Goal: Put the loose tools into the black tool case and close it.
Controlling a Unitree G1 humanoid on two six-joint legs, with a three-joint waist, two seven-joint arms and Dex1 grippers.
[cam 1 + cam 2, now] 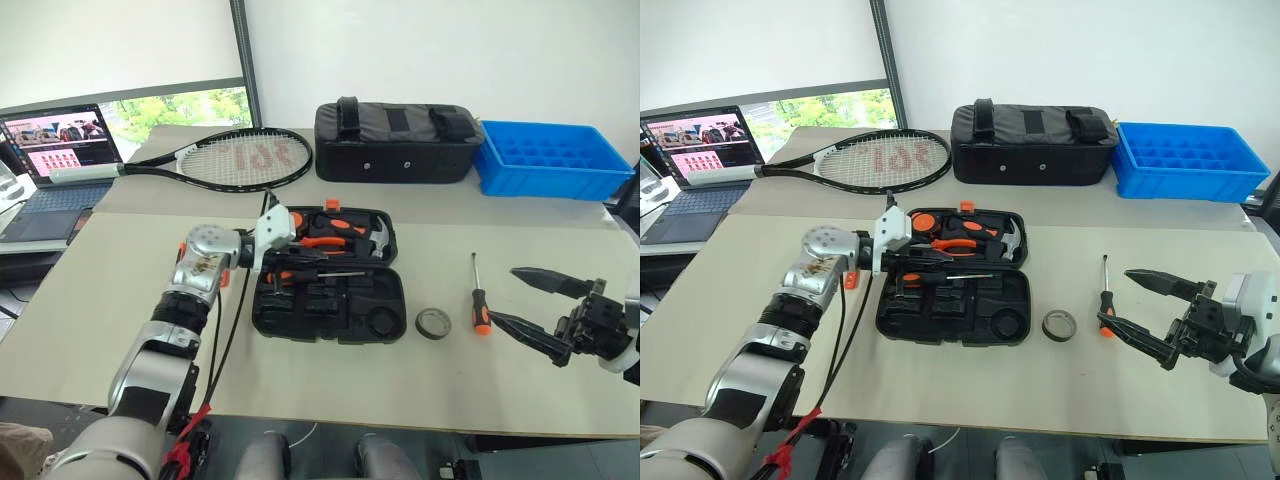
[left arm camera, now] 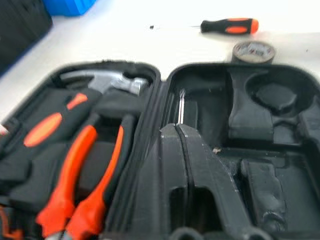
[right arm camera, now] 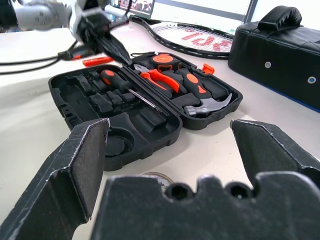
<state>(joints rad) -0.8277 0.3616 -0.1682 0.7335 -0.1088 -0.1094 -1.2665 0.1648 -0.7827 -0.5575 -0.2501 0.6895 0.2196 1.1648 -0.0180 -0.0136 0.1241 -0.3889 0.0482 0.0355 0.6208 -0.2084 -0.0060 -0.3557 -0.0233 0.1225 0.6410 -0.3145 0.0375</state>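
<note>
- Beige table (image 1: 100, 300); racket (image 1: 235, 158), bag (image 1: 395, 142), blue tray (image 1: 550, 160) at far edge.
- Case (image 1: 330, 275) lies open; hammer (image 2: 107, 80), pliers (image 2: 85, 180) are slotted inside.
- Left gripper (image 1: 290, 262) is shut, empty, over case.
- Right gripper (image 1: 525, 298) is wide open; screwdriver (image 1: 480, 300), tape ring (image 1: 435, 323) lie just before it.

Looks like office/lab: plain white walls, laptop (image 1: 62, 150) by window, worktables (image 1: 100, 300) w/ sorted gear.

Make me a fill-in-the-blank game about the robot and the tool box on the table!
1. The black tool case lies ____ on the table.
2. The tape ring sits between the case and a loose ____.
3. The left gripper is over the case with its fingers ____.
4. The right gripper has its fingers ____.

Missing words: open; screwdriver; shut; open
</note>
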